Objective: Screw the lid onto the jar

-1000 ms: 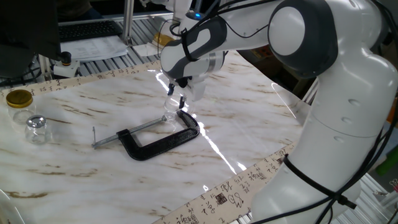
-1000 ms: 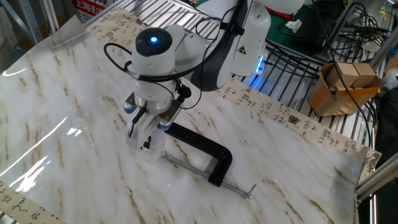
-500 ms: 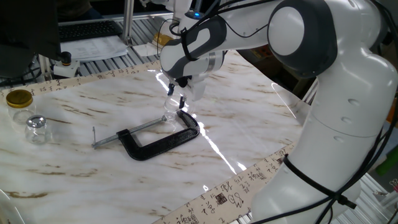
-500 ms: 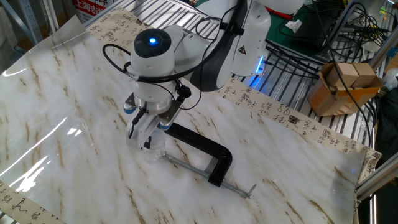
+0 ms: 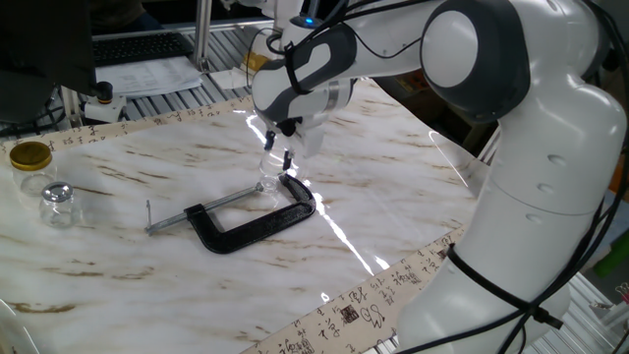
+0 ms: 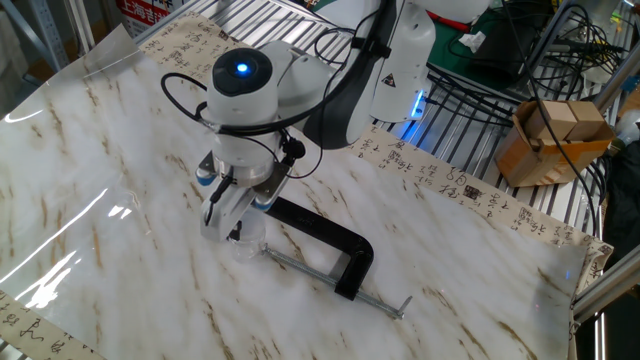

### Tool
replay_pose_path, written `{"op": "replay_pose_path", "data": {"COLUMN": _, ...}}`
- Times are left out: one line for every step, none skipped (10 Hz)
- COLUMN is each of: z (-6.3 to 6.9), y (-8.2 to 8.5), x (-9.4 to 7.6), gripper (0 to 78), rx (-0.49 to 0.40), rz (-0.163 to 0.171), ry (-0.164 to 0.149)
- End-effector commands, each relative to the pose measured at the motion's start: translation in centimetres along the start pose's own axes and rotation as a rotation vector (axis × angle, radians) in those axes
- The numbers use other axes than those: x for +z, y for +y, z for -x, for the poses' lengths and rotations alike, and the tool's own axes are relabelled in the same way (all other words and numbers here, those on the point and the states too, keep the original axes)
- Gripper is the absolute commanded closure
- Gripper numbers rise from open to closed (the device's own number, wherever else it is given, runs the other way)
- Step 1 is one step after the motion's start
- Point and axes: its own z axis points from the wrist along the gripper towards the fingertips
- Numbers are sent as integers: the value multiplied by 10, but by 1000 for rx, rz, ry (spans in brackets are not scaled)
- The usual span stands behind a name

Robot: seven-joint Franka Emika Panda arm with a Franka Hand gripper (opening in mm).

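Observation:
The tiny clear jar (image 5: pixel 269 178) stands on the marble table, right against the upper jaw of the black C-clamp. In the other fixed view the jar (image 6: pixel 247 240) shows just below the hand. My gripper (image 5: pixel 278 154) points straight down over it, with a finger on each side of the jar's top. The small transparent lid (image 5: pixel 272 160) sits there between the fingers, and I make it out only as a glint. The gripper (image 6: pixel 226 218) is shut on it.
The black C-clamp (image 5: pixel 253 221) lies beside the jar, its screw rod pointing left. A gold-lidded jar (image 5: pixel 30 161) and a bulbous clear jar (image 5: pixel 57 204) stand at the far left. A cardboard box (image 6: pixel 551 134) sits off the table on the rack.
The hand has turned slightly about its vertical axis over the jar; its blue light has shifted a little to the left. The jar and the clamp have stayed in place.

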Motion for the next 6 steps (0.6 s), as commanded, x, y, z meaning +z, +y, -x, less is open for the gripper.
{"op": "replay_pose_path", "data": {"z": 0, "y": 2, "x": -2, "gripper": 764, "rx": 7, "rz": 2, "ry": 4}}
{"op": "replay_pose_path", "data": {"z": 0, "y": 2, "x": -1, "gripper": 764, "rx": 10, "rz": 3, "ry": 5}}
{"op": "replay_pose_path", "data": {"z": 0, "y": 2, "x": 0, "gripper": 764, "rx": 10, "rz": 3, "ry": 5}}
{"op": "replay_pose_path", "data": {"z": -1, "y": 1, "x": 2, "gripper": 764, "rx": 13, "rz": 3, "ry": 2}}
{"op": "replay_pose_path", "data": {"z": -1, "y": 0, "x": 3, "gripper": 764, "rx": 15, "rz": 3, "ry": 0}}
{"op": "replay_pose_path", "data": {"z": -2, "y": 0, "x": 3, "gripper": 764, "rx": 16, "rz": 4, "ry": 1}}
